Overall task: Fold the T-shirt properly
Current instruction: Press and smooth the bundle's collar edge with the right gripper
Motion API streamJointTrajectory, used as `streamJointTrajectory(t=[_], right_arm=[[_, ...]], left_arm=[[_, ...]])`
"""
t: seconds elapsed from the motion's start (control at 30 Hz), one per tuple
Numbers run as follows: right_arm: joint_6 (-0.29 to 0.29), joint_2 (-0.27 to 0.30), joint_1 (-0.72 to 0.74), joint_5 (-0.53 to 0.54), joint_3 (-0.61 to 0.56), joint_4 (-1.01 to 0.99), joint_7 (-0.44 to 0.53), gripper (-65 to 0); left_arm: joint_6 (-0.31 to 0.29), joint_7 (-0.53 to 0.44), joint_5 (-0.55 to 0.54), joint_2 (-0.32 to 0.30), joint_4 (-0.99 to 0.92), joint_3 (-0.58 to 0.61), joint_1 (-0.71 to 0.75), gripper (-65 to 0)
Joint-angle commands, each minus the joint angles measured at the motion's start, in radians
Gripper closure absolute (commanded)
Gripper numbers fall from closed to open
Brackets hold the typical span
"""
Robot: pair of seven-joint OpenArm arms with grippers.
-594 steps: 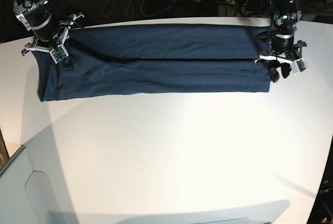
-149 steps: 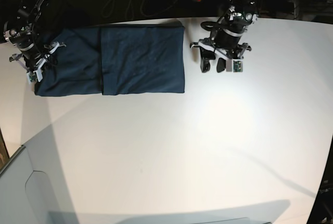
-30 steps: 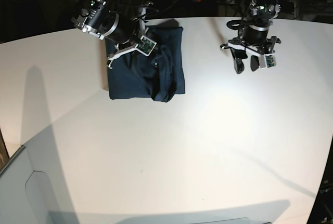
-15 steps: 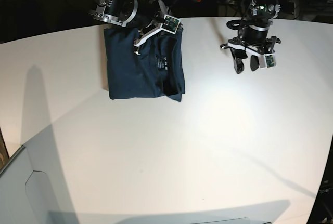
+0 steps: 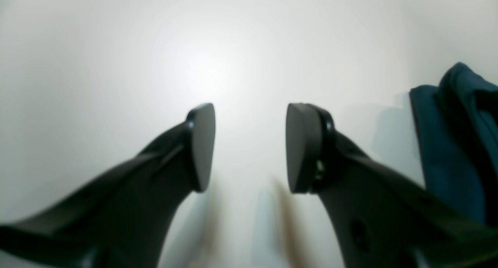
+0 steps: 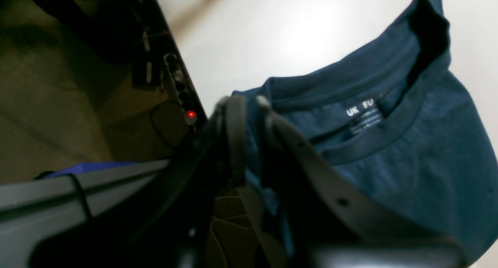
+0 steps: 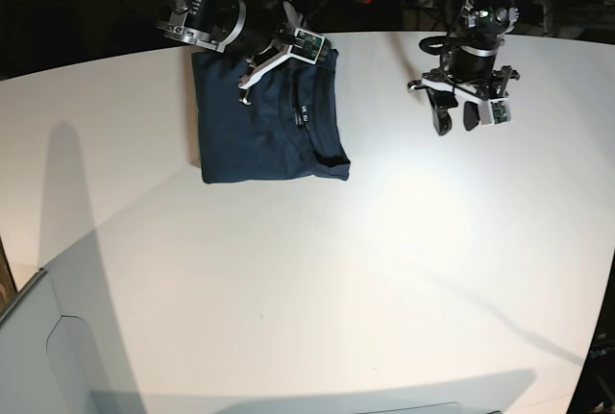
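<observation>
The T-shirt [image 7: 264,116] lies folded at the table's [image 7: 384,270] far edge. The right end effector [image 6: 249,116] hovers over its back hem with jaws nearly shut; the left end effector [image 5: 249,147] hangs released, well apart (farther arm).

The T-shirt [image 7: 255,131], earlier a long band across my table [image 7: 384,270], then halved, is now a compact square with the collar on top. Half a second ago its near right corner sagged; now it lies flatter. My right hand [image 7: 279,57] has crossed from the band's end to the shirt's back edge.
</observation>
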Motion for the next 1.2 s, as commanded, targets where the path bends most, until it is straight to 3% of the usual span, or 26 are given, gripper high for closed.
streamJointTrajectory(t=[0.0, 0.13, 0.3, 0.5, 0.87, 1.03, 1.17], right_arm=[[0.021, -0.004, 0.002, 0.013, 0.024, 0.021, 0.021, -9.0], [0.021, -0.027, 0.012, 0.015, 0.122, 0.017, 0.021, -13.4], [0.021, -0.056, 0.043, 0.015, 0.182, -0.012, 0.024, -8.6], [0.021, -0.098, 0.090, 0.016, 0.176, -0.137, 0.028, -2.0], [0.021, -0.121, 0.094, 0.015, -0.020, -0.219, 0.033, -1.6], [0.021, -0.115, 0.097, 0.013, -0.019, -0.133, 0.033, -1.6], [0.021, -0.113, 0.117, 0.013, 0.046, -0.107, 0.031, -1.6]], left_arm=[[-0.004, -0.026, -0.005, -0.008, 0.016, -0.004, 0.004, -28.2], [-0.004, -0.026, -0.005, -0.008, 0.020, -0.004, 0.004, -28.2], [-0.004, -0.026, -0.005, -0.008, 0.020, -0.004, 0.004, -28.3], [-0.004, -0.026, -0.005, -0.009, 0.023, -0.011, 0.018, -28.3], [-0.004, -0.026, -0.005, -0.009, 0.022, -0.079, 0.020, -28.3], [-0.004, -0.026, -0.005, -0.009, 0.022, -0.088, 0.029, -28.3], [-0.004, -0.026, -0.005, -0.009, 0.022, -0.088, 0.030, -28.3]])
